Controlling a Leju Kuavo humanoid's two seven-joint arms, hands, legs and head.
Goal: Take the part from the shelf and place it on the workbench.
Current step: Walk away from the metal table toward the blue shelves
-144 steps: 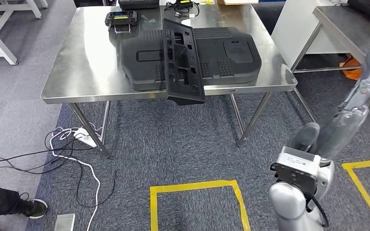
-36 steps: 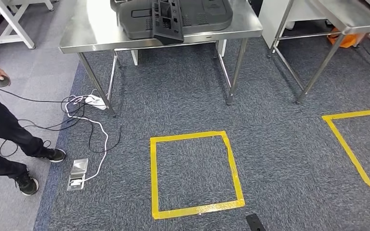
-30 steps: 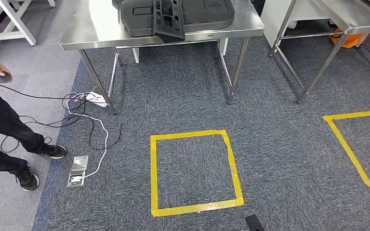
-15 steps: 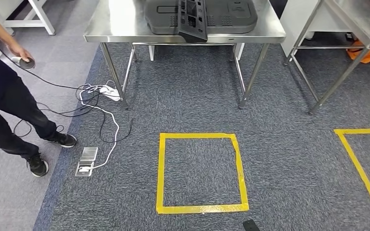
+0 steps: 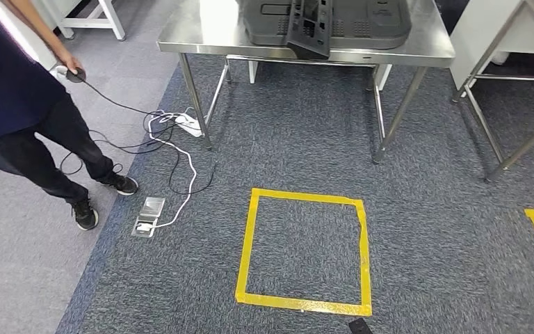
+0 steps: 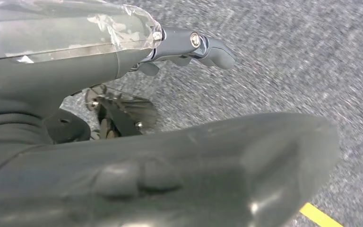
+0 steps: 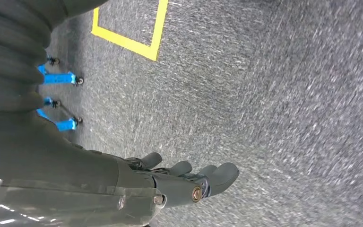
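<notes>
Black part is lying on the steel table, leaning across a larger black panel. Right robot hand is hanging empty, fingers extended side by side; left robot hand is holding nothing, fingers apart.

1. Part lies on the workbench, its front end overhanging the edge.
2. Taped square lies on the floor before the workbench.
3. Person stands left of the workbench, beside cables.
</notes>
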